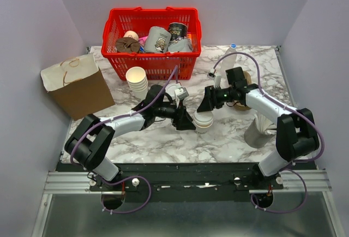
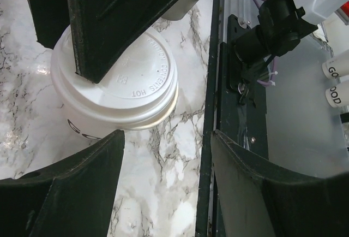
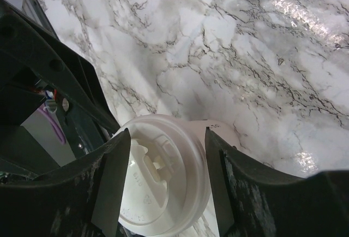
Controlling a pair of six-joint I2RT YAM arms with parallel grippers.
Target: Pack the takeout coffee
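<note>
The takeout coffee (image 1: pixel 204 121) is a white paper cup with a white lid, standing upright on the marble table between the two arms. My right gripper (image 1: pixel 206 104) hangs over it from behind. In the right wrist view the lid (image 3: pixel 163 177) lies between the spread fingers of my right gripper (image 3: pixel 166 133), which is open. I cannot tell whether the fingers touch the rim. My left gripper (image 1: pixel 186 120) sits just left of the cup. In the left wrist view my left gripper (image 2: pixel 166 138) is open with only bare table between its fingers, and the cup (image 2: pixel 142 84) stands beyond them.
A red basket (image 1: pixel 150 65) at the back holds grey mugs (image 1: pixel 158 39) and other items. A stack of paper cups (image 1: pixel 136 81) stands in front of it. A brown cardboard box (image 1: pixel 76 87) sits at the left. A grey holder (image 1: pixel 257 132) stands at the right, a bottle (image 1: pixel 229 57) behind.
</note>
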